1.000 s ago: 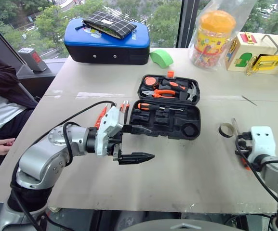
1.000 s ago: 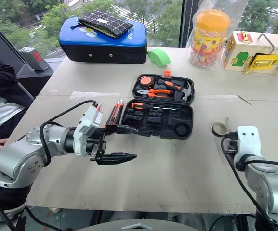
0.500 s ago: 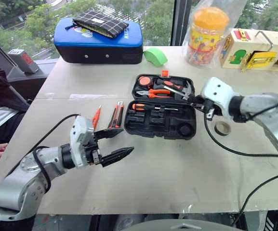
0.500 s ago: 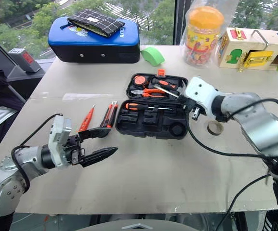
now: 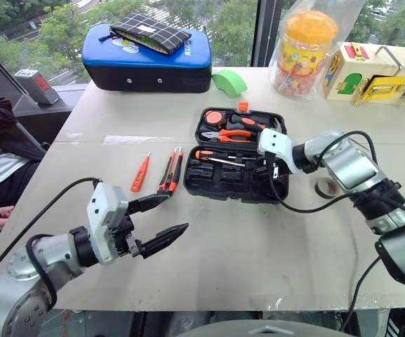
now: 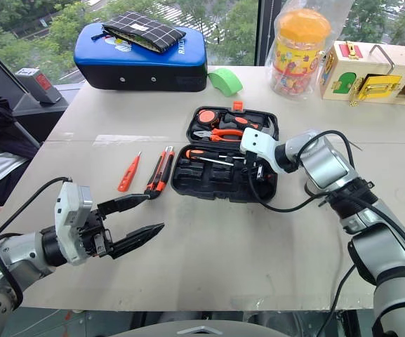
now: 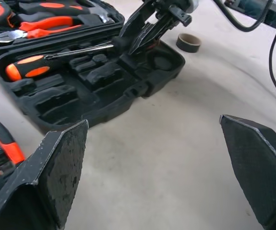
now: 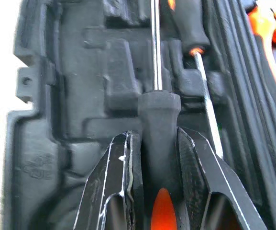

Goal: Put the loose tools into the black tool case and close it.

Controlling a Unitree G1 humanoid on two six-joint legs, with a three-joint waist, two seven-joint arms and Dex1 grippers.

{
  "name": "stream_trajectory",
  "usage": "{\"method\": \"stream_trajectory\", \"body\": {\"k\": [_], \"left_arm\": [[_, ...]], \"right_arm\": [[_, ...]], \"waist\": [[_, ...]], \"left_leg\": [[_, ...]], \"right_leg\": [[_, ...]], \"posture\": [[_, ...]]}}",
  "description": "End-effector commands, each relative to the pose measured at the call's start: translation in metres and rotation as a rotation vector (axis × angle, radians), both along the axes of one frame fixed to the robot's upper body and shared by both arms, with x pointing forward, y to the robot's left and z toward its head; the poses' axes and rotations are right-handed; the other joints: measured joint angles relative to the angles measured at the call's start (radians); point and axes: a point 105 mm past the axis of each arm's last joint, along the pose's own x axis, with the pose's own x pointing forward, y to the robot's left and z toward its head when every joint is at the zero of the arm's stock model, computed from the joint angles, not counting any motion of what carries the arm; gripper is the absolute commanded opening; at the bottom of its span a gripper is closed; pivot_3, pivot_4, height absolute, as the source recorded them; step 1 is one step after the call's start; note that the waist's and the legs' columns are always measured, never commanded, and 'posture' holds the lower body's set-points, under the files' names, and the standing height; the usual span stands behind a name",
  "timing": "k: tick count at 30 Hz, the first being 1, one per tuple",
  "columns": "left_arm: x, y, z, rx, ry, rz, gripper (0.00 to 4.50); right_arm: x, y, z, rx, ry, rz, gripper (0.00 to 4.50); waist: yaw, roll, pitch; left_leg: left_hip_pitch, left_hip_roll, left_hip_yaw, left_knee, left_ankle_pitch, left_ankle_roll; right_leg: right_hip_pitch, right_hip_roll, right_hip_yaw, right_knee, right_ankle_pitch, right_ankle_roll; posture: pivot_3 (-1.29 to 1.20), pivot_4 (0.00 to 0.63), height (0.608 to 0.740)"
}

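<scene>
Black right tool (image 8: 158, 143) grips a screwdriver (image 8: 158, 112) over the open tool case (image 5: 220, 184); left tool (image 5: 161, 221) gapes empty.

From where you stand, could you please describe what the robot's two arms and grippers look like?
Both arms have rounded silver-grey metal links with black joints, and loose black cables loop along them. Each wrist ends in a white, boxy housing. The left gripper and right gripper each carry two black, wedge-shaped fingers tapering to points; the left fingers look matte and rough.

A test room high up: big windows (image 5: 188, 21) show treetops, toys (image 5: 374, 74) sit on the table (image 5: 258, 246).
</scene>
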Motion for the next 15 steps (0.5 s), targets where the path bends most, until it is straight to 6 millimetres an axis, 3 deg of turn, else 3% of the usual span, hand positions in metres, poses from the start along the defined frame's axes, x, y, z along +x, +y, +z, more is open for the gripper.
{"method": "stream_trajectory", "body": {"k": [1,15], "left_arm": [[-0.003,-0.002,0.01,-0.002,-0.054,0.012,4.5],[-0.005,-0.003,0.011,0.001,-0.069,0.04,4.5]], "right_arm": [[0.007,-0.005,-0.001,-0.024,0.002,-0.008,0.51],[0.017,-0.019,-0.016,-0.148,0.064,0.061,0.51]], "waist": [[0.0,0.0,0.0],[0.002,0.001,-0.001]], "left_leg": [[0.0,0.0,0.0,0.0,0.0,0.0],[0.003,-0.001,0.001,0.0,0.0,0.0]], "right_leg": [[0.0,0.0,0.0,0.0,0.0,0.0],[0.001,0.0,-0.002,0.002,0.0,0.0]], "posture": [[0.0,0.15,0.74],[0.0,0.15,0.74]]}}
